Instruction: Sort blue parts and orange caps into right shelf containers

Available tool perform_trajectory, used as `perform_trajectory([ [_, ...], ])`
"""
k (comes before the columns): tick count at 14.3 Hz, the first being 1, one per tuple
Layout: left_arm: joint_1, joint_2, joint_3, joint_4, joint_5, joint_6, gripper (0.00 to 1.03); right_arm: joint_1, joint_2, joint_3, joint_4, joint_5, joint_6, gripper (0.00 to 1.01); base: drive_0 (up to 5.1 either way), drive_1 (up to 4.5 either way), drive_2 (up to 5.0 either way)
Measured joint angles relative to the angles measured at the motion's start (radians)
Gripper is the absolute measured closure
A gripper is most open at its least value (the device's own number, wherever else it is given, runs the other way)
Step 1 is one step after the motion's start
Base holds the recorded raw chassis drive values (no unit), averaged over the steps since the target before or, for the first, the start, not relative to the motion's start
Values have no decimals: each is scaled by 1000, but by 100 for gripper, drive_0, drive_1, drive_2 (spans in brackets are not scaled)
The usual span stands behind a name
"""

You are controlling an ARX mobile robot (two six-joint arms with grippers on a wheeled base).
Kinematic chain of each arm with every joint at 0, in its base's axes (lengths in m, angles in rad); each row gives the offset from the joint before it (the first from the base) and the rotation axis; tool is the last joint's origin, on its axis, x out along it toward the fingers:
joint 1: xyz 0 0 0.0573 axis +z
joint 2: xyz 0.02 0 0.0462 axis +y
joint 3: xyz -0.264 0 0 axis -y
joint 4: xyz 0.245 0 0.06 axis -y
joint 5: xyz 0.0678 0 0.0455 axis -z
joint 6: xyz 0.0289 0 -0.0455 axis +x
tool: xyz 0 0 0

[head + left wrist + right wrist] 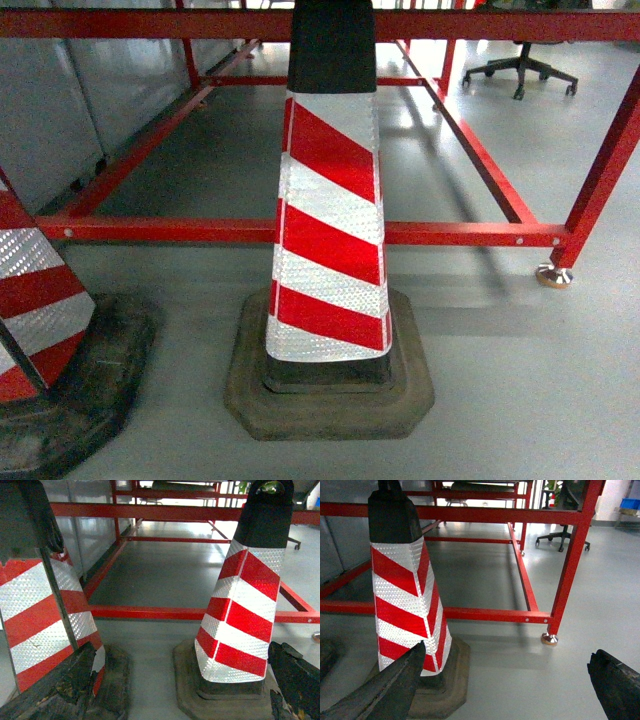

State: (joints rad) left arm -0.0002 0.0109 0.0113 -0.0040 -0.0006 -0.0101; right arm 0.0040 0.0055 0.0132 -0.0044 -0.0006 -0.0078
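No blue parts, orange caps or shelf containers show in any view. My left gripper [182, 685] is open, low over the grey floor; its dark fingers [60, 685] sit at the bottom corners of the left wrist view, with nothing between them. My right gripper [512, 685] is open too, its fingers [390, 685] wide apart over bare floor and empty. Neither gripper appears in the head view.
A red-and-white striped traffic cone [330, 230] on a black rubber base stands right in front of me. A second cone [40, 300] stands at the left edge. Behind them runs a red steel frame [450, 234] with a footed leg [553, 273]. An office chair [520, 70] is far back.
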Motion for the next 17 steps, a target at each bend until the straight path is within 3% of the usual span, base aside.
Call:
perform_trajectory([
  [17, 0, 0, 0, -2, 0, 0, 5, 0, 0, 0, -3, 0, 0, 3, 0, 0, 0],
])
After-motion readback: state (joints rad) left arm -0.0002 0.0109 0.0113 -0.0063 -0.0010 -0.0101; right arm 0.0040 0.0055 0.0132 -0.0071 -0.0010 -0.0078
